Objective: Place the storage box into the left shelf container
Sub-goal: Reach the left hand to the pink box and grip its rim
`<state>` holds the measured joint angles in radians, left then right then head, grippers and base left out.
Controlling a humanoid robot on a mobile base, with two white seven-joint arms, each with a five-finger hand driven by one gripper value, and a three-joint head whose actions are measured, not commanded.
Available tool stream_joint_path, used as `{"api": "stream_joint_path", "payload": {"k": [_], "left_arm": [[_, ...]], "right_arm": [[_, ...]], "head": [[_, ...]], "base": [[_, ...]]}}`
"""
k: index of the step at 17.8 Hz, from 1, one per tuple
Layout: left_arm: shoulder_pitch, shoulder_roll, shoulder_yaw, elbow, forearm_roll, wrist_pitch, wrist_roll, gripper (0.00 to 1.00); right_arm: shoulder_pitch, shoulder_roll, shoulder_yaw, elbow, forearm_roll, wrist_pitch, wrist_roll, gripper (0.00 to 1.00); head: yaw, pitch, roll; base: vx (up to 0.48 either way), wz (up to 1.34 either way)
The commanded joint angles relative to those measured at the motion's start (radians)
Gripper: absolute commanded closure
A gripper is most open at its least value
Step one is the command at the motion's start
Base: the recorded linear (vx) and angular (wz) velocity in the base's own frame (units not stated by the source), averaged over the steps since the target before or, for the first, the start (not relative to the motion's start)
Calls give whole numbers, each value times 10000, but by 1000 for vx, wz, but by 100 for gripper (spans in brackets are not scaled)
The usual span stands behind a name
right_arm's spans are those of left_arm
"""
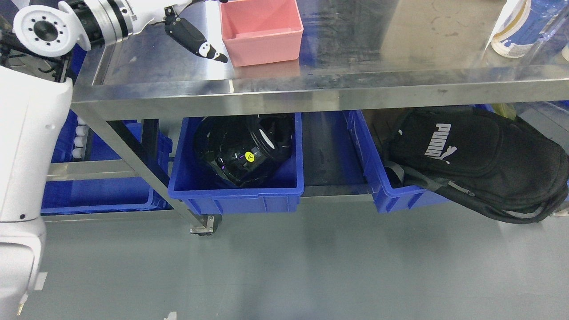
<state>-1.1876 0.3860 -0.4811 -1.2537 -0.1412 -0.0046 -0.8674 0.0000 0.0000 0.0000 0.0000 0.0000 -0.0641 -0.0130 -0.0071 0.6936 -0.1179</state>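
A pink storage box (261, 32) stands upright and empty on the steel table top (355, 49), near its front edge. My left hand (195, 42) reaches in from the upper left, and its black tip lies on the table right beside the box's left front corner. Most of the hand is cut off by the top edge, so its grip does not show. On the lower shelf, a blue container (235, 189) left of the middle holds a shiny black object (244, 151) with a yellow sticker.
Another blue bin (102, 195) sits further left, behind the table leg (146, 178). A blue bin (391, 195) on the right holds a black backpack (480, 160) that hangs over its rim. Bottles (520, 26) stand at the table's far right. Grey floor lies below.
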Motion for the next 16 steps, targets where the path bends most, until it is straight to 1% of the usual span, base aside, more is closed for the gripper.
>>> {"api": "stream_joint_path", "payload": {"k": [1, 5, 8, 10, 15, 16], "left_arm": [[-595, -1360, -1124, 1966, -382, 322, -54, 6], [-702, -1666, -1355, 2779, -444, 353, -70, 7], [-733, -2202, -1386, 2980, -444, 353, -191, 10], [-748, -2402, -1538, 3286, -459, 353, -345, 12], [-856, -2710, -1524, 3993, -1210, 353, -682, 13], [-856, -2710, -1478, 4039, -1272, 353, -805, 15]], "right_arm": [[-61, -175, -30, -175, -16, -3, -8, 0], [-61, -175, -30, -175, -16, -3, 8, 0], [-61, -175, -30, -175, -16, -3, 8, 0], [-61, -175, -30, -175, -16, -3, -8, 0], [-61, -175, -30, -175, -16, -3, -8, 0], [-61, -175, -30, -175, -16, -3, -8, 0]], "head": [[0, 0, 0], [0, 0, 0], [0, 0, 0], [0, 0, 0], [0, 0, 0], [0, 0, 0]], "base": [[0, 0], [0, 0], [0, 0], [0, 0], [0, 0], [0, 0]]}}
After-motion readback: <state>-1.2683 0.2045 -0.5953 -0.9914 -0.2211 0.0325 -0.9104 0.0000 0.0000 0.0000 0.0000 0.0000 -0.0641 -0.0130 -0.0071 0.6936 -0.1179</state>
